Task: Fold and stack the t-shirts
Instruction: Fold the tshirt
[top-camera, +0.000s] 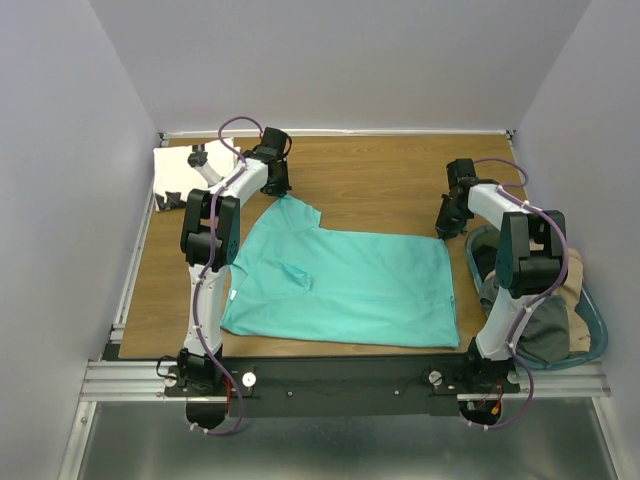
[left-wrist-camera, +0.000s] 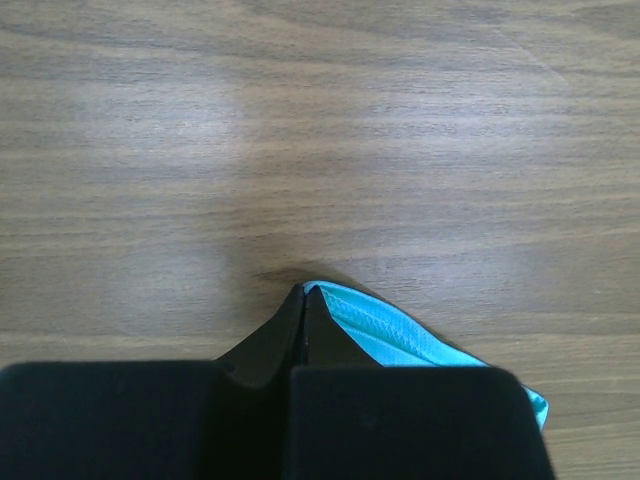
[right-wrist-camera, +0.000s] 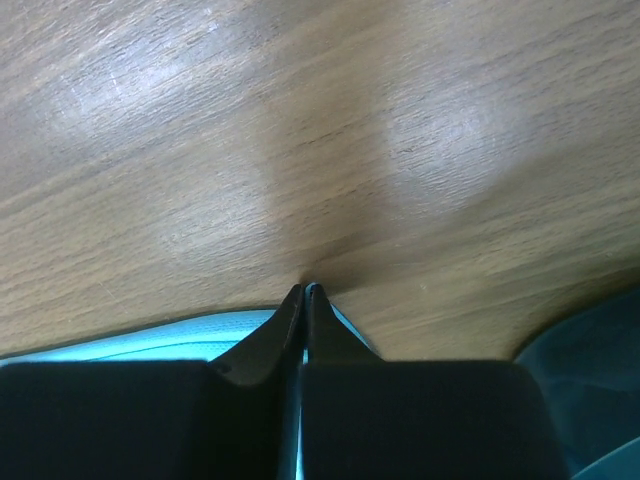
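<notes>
turquoise t-shirt flat, lengthwise across table, neck leftward

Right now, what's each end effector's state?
Left end effector: closed on the plain turquoise cloth t-shirt.
Right end effector: closed on the same t-shirt.

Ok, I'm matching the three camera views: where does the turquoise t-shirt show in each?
Top external: the turquoise t-shirt lies spread flat mid-table.
Left wrist: only a small corner, at the bottom, right of centre.
Right wrist: a thin strip along the lower left.
Shared landmark: the wooden table, whose grain fills both wrist views.
</notes>
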